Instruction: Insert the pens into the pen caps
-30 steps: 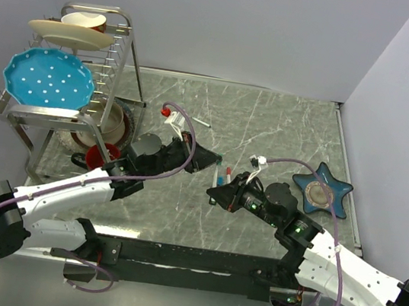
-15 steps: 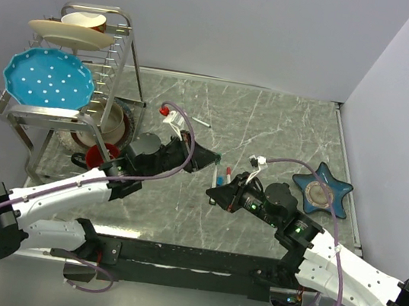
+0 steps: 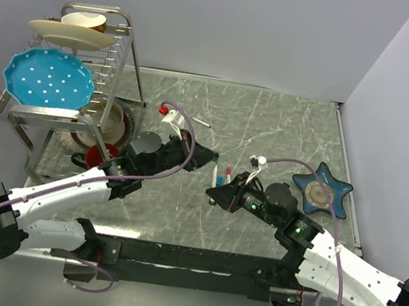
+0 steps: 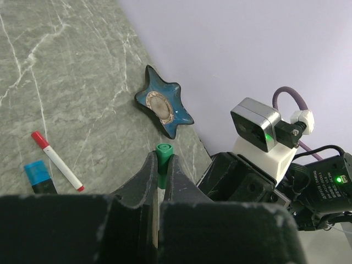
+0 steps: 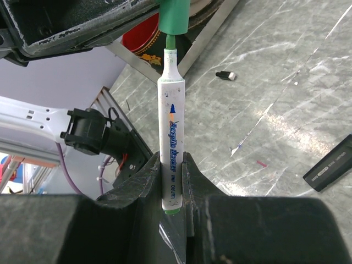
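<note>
My left gripper (image 4: pixel 161 160) is shut on a small green pen cap (image 4: pixel 163 157), which sticks out past its fingertips. My right gripper (image 5: pixel 171 165) is shut on a thin white pen (image 5: pixel 172 126) with a green nib, held by its rear end. In the right wrist view the nib points up at the green cap (image 5: pixel 175 16) and meets its open mouth. From above, the two grippers face each other over the table's middle, left (image 3: pixel 211 157) and right (image 3: pixel 214 194). A red-capped white pen (image 4: pixel 56 162) and a thick black pen with blue trim (image 4: pixel 37 175) lie on the table below.
A blue star-shaped dish (image 3: pixel 323 189) sits at the right. A dish rack (image 3: pixel 116 47) with plates and a red bowl (image 3: pixel 101 156) stands at the left. A small black cap (image 5: pixel 225 75) and a black marker (image 5: pixel 330 164) lie on the marble table (image 3: pixel 285 127).
The left arm has shifted very slightly; both grippers keep their holds and the right arm is still.
</note>
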Action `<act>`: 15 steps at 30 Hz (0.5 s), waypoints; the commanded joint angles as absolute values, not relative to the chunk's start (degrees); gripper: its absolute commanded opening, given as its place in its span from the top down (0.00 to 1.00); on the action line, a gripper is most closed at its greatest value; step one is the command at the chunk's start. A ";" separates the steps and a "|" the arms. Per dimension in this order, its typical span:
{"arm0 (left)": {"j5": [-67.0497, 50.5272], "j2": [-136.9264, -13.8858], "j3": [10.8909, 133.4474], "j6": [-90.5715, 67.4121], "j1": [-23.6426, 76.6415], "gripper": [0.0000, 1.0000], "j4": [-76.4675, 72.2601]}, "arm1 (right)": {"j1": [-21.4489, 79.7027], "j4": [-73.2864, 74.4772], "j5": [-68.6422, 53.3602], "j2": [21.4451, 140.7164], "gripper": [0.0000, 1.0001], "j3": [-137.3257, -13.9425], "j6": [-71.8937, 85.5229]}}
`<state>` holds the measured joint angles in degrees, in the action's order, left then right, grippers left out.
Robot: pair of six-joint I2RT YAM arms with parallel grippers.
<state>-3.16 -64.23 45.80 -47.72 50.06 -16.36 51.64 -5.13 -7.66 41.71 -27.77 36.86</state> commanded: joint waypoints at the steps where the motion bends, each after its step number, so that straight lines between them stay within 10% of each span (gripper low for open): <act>1: -5.01 -63.28 45.88 -47.63 49.92 0.99 -19.33 | 52.21 -7.91 -5.89 41.57 1.00 -30.15 37.18; 15: -10.81 -60.39 38.85 -47.20 52.64 0.99 -26.98 | 52.21 -8.52 -5.54 39.91 1.00 -33.05 36.12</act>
